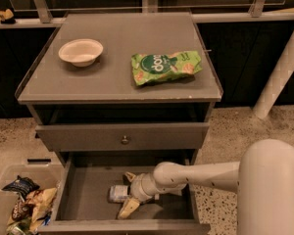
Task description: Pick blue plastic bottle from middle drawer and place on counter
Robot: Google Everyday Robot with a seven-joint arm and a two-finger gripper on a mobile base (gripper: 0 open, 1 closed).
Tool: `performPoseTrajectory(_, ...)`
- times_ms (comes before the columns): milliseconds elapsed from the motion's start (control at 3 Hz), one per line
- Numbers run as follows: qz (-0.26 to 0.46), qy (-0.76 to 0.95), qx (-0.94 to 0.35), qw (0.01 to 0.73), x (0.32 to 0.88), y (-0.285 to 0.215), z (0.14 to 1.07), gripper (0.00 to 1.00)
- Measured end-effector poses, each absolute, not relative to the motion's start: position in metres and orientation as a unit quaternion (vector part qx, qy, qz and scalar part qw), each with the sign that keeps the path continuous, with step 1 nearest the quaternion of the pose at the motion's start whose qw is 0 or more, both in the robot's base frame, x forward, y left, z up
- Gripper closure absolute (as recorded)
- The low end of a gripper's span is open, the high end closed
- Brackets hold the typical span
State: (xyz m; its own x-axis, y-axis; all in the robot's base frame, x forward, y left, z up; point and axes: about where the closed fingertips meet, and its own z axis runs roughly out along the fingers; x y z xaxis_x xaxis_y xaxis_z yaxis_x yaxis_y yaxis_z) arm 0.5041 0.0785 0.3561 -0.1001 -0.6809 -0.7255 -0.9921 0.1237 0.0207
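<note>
The blue plastic bottle [116,194] lies on its side on the floor of the open middle drawer [85,197], near its centre. My gripper [129,192] reaches in from the right and sits low in the drawer at the bottle's right end. It is open, with one pale fingertip [130,176] behind the bottle and the other [128,208] in front of it. The bottle's right end is hidden by the gripper. The counter [117,33] is the grey cabinet top above.
A white bowl [80,51] and a green snack bag [165,66] lie on the counter. A shut drawer front with a round knob [123,140] is above the open drawer. A bin of snack bags [22,204] stands on the floor at left. A white post [281,67] is at right.
</note>
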Motion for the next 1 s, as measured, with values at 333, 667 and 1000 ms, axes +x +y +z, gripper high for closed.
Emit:
performPoseTrajectory(333,0.269,0.691,-0.605,0.290,0.5041,0.0785,0.3561,0.14)
performPoseTrajectory(667,0.269,0.691,-0.605,0.290,0.5040,0.0786,0.3561,0.37)
performPoseTrajectory(1000,0.269,0.691,-0.605,0.290,0.5040,0.0786,0.3561,0.60)
